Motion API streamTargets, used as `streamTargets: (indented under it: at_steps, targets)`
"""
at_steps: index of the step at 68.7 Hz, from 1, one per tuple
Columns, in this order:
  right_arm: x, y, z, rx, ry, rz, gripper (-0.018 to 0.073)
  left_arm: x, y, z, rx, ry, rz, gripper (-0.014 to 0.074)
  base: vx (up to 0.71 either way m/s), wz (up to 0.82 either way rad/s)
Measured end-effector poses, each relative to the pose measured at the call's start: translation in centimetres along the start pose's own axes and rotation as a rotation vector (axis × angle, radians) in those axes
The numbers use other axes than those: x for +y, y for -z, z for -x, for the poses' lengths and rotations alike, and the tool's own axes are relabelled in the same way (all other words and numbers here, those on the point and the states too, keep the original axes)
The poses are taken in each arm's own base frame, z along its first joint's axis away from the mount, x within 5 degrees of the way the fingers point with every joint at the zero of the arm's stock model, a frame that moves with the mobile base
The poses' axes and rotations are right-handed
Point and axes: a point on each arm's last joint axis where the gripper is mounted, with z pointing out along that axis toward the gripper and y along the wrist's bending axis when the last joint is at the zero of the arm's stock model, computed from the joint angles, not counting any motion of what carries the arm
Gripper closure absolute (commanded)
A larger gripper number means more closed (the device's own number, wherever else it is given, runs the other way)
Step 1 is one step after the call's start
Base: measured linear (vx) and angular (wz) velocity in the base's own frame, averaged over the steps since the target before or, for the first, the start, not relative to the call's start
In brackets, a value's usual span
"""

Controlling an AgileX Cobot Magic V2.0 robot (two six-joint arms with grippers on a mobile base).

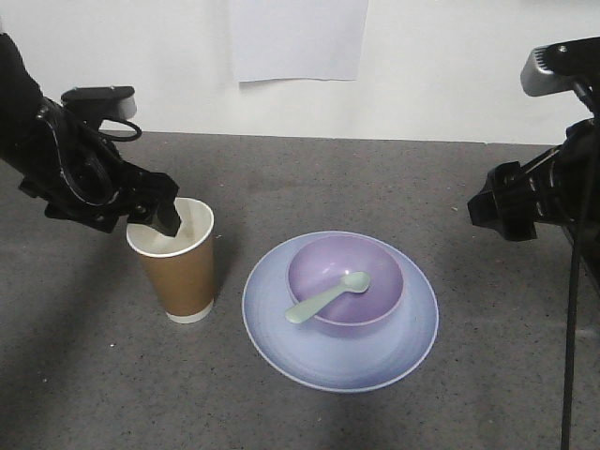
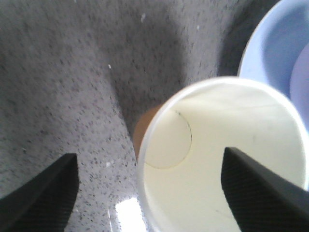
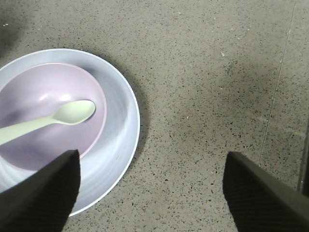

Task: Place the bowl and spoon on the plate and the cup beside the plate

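Note:
The brown paper cup (image 1: 183,277) stands upright just left of the pale blue plate (image 1: 281,347). On the plate sits the lavender bowl (image 1: 375,262), and the mint-green spoon (image 1: 326,297) lies in it with its handle over the bowl's front-left rim. My left gripper (image 1: 159,220) is open at the cup's top. One finger is inside the cup (image 2: 231,125) and the other outside its left wall, with neither pressing it. My right gripper (image 1: 487,206) hovers open and empty to the right of the plate (image 3: 120,121), bowl (image 3: 38,92) and spoon (image 3: 72,112).
The grey speckled tabletop (image 1: 309,178) runs back to a white wall with a sheet of paper (image 1: 298,37) hanging on it. A black cable (image 1: 572,328) hangs down at the right edge, below the right arm.

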Motion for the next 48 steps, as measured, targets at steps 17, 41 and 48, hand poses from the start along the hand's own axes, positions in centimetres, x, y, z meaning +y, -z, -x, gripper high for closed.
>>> streamTargets:
  at_steps: [17,41,48]
  targets:
    - [-0.2,0.0,0.0,-0.001,-0.023,-0.026,-0.0034,-0.5,6.0,-0.9,-0.221,-0.001,0.069,0.0006,0.00,0.00]
    - [-1.3,2.1,-1.0,-0.050,-0.051,-0.137,-0.0034,0.0,11.8,-5.1,-0.472,0.036,0.207,0.0006,0.00,0.00]
    - [-1.6,2.6,-2.1,-0.054,-0.058,-0.166,-0.0034,0.3,12.5,-7.7,-0.532,0.046,0.227,0.0006,0.00,0.00]
